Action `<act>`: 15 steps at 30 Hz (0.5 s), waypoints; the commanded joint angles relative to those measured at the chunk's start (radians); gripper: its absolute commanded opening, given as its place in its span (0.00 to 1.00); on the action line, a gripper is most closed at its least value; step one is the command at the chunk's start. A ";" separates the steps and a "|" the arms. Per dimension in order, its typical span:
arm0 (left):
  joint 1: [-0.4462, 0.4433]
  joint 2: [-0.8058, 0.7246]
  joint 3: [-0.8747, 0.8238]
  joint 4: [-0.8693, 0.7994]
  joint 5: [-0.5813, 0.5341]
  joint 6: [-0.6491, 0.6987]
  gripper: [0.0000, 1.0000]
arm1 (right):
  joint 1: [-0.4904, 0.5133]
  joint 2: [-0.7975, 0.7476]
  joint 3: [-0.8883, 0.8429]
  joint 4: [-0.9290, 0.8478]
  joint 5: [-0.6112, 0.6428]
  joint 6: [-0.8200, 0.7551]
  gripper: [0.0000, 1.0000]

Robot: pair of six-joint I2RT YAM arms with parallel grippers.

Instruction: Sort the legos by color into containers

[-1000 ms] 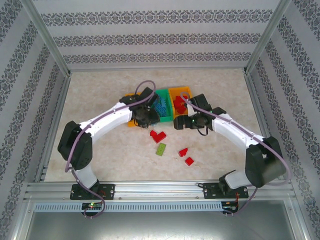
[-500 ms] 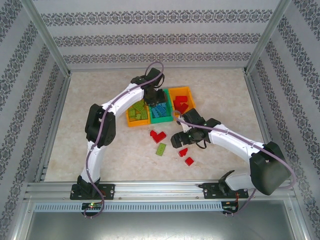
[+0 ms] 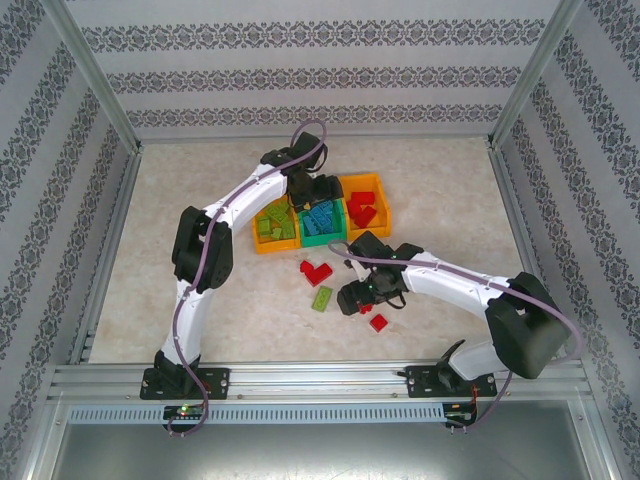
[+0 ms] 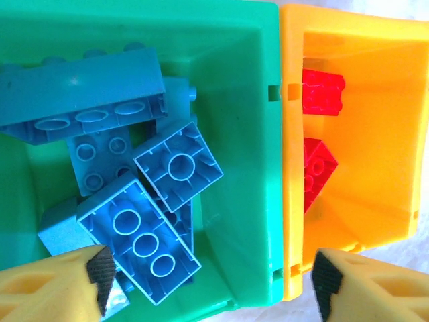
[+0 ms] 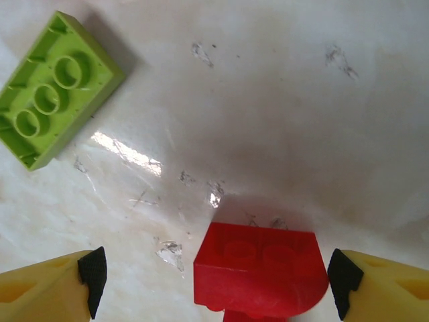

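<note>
Red brick (image 5: pixel 258 272), likely light, rigid, slick; pinch across flat sides. Right gripper (image 5: pixel 218 282) spread astride it; green brick (image 5: pixel 57 87) at 10 o'clock. Left gripper (image 4: pixel 214 278) spread.

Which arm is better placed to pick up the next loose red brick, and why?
Right. The right pincer hovers open over a red brick on the table; the left pincer hangs over the green bin holding blue bricks.

Losing the red brick (image 5: pixel 258 268) under the lower edge of right wrist view. Cutting the green bin (image 4: pixel 228 100) at left edge of left wrist view.
</note>
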 commanded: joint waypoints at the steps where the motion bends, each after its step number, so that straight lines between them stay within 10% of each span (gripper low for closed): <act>1: 0.007 -0.068 -0.038 0.017 0.004 0.013 0.86 | 0.012 -0.008 -0.016 -0.047 0.051 0.063 0.89; 15: 0.007 -0.187 -0.233 0.103 0.013 0.025 0.90 | 0.025 -0.076 -0.060 -0.073 0.032 0.245 0.89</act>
